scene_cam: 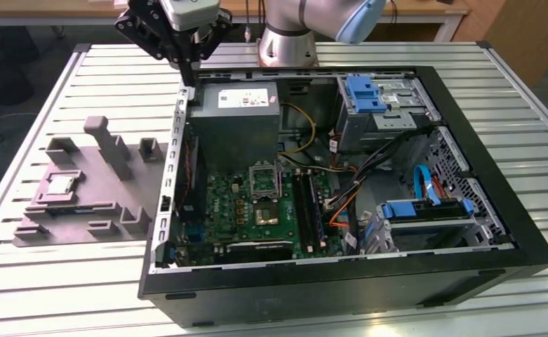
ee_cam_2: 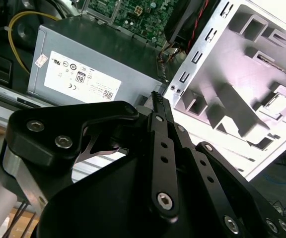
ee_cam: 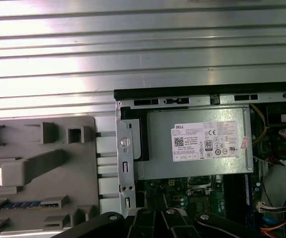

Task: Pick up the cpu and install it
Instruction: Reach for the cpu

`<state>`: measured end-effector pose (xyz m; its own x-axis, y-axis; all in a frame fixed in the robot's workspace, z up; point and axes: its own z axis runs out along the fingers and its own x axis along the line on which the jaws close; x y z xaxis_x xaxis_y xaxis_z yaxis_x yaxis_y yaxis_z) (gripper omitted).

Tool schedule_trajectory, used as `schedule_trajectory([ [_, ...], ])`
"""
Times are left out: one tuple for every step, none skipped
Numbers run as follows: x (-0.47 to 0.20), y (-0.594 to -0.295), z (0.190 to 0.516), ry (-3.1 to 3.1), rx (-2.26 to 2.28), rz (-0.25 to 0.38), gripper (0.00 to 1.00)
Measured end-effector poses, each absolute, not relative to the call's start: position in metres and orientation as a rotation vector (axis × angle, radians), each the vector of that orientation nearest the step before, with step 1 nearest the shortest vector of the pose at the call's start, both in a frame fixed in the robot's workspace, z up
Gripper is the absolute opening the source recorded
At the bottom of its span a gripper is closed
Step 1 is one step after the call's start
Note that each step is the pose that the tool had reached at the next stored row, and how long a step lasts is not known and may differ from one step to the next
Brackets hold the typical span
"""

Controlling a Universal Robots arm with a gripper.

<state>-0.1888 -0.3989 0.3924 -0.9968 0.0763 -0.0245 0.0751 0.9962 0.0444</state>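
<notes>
Above the corner of the computer case (scene_cam: 349, 281) that houses the power supply (scene_cam: 241, 116), on the exterior view's left, hangs the gripper (scene_cam: 189, 70). It points down at the top edge of the case's side wall. In the second wrist view its fingers (ee_cam_2: 159, 126) lie side by side and meet at the tip, so the jaws are drawn narrow with nothing between them.

Outside the case, beyond that same side wall toward the exterior view's left, a grey fixture tray (scene_cam: 72, 235) lies on the slatted table (scene_cam: 68, 302). The cpu (scene_cam: 63, 184) rests flat in a square recess of the tray with its metal top upward; nothing touches it.

Governing relation: from the fingertips the cpu lies away from the case, toward the exterior view's left and toward its lower edge. The two are well apart, with the side wall and a tall post of the tray between them. The chip is square and so has no long axis to favour; its edges run roughly in line with the tray's edges.

Inside the case, the socket frame (scene_cam: 264, 177) sits on the motherboard (scene_cam: 231, 207), just beside the power supply on the side toward the exterior view's lower edge. The socket is vacant.

Judged status: the pick-up has not begun; the cpu is not yet installed.
</notes>
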Motion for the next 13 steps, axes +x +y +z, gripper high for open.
schedule_trajectory([
  [-0.1891, -0.3989, 0.3925, 3.112, 0.118, 0.068, 0.11],
  [-0.1894, -0.3989, 0.3925, 3.113, 0.118, 0.068, 0.11],
  [-0.1897, -0.3989, 0.3925, 3.112, 0.118, 0.068, 0.11],
  [-0.19, -0.3989, 0.3925, 3.112, 0.118, 0.068, 0.11],
  [-0.1903, -0.3989, 0.3925, 3.112, 0.118, 0.068, 0.11],
  [-0.1906, -0.3989, 0.3925, 3.112, 0.118, 0.068, 0.11],
  [-0.1909, -0.3989, 0.3925, 3.112, 0.118, 0.068, 0.11],
  [-0.1913, -0.3989, 0.3925, 3.112, 0.118, 0.068, 0.11],
  [-0.1916, -0.3989, 0.3925, 3.113, 0.118, 0.068, 0.11],
  [-0.1919, -0.3989, 0.3925, 3.112, 0.118, 0.068, 0.11],
  [-0.1922, -0.3989, 0.3925, 3.113, 0.118, 0.068, 0.11],
  [-0.1925, -0.3989, 0.3925, 3.112, 0.118, 0.068, 0.11],
  [-0.1927, -0.3989, 0.3924, 3.112, 0.118, 0.068, 0.11],
])
